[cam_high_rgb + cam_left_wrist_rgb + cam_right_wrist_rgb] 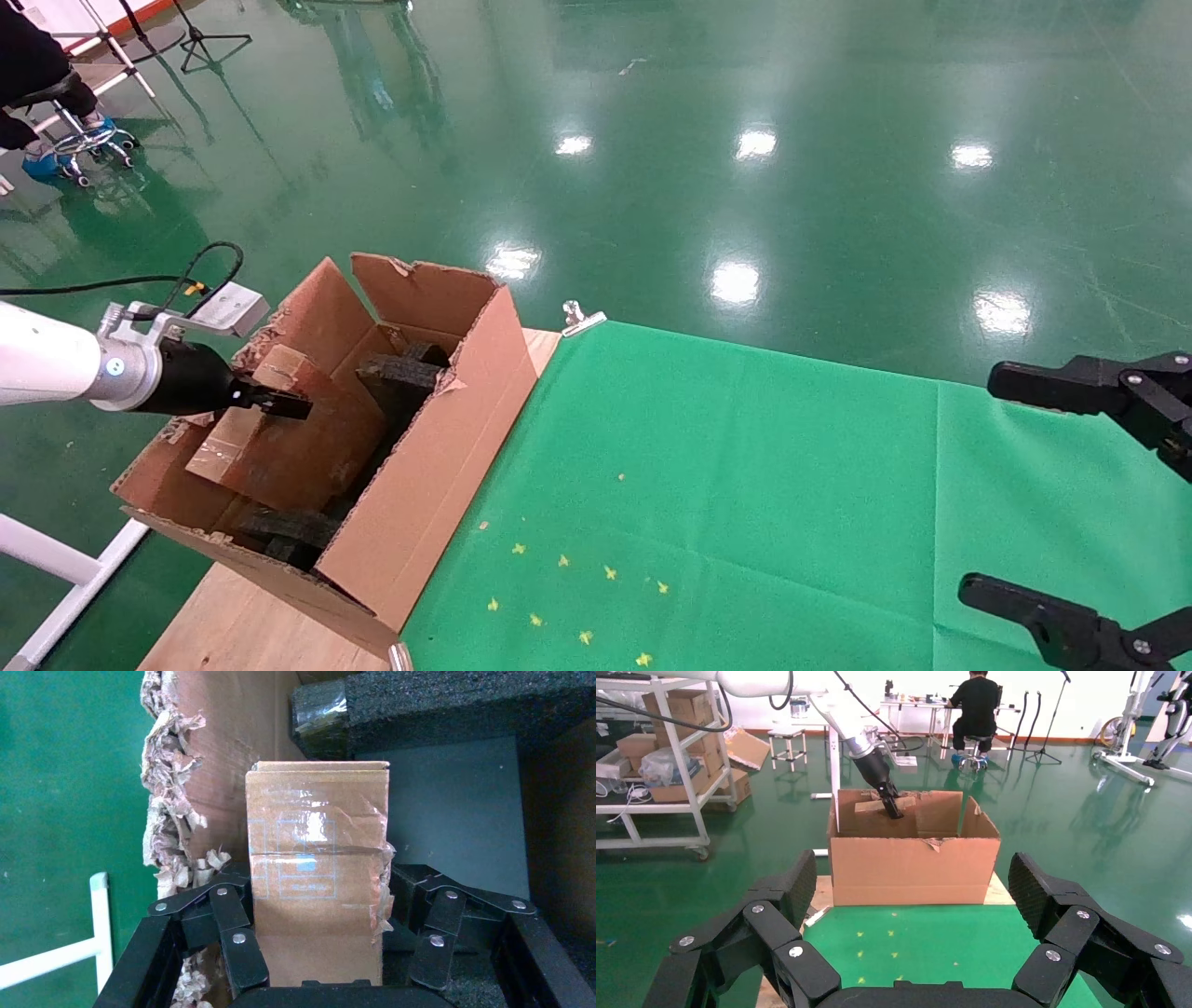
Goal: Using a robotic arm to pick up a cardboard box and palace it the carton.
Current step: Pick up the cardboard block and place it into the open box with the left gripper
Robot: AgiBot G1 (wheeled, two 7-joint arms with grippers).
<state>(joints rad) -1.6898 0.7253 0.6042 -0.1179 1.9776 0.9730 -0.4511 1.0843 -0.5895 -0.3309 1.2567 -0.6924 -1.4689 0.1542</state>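
The white left robotic arm [56,359] reaches over the carton's [438,466] outer side. Its black left gripper [289,405] is shut on the small taped cardboard box [223,447] and holds it tilted inside the carton, between the upright flaps. In the left wrist view the cardboard box [316,853] sits between both fingers [239,945], next to the torn carton wall [232,741] and dark foam [457,699]. The right wrist view shows the carton [912,867] from afar with the left gripper [891,808] in it. My right gripper [978,483] is open and empty over the table's right side.
The carton stands on a wooden board [242,624] at the left end of the green-clothed table [745,485]. Small yellow marks [568,596] dot the cloth. A metal clip [582,319] holds the cloth's far corner. A white frame rail [56,559] lies left of the board.
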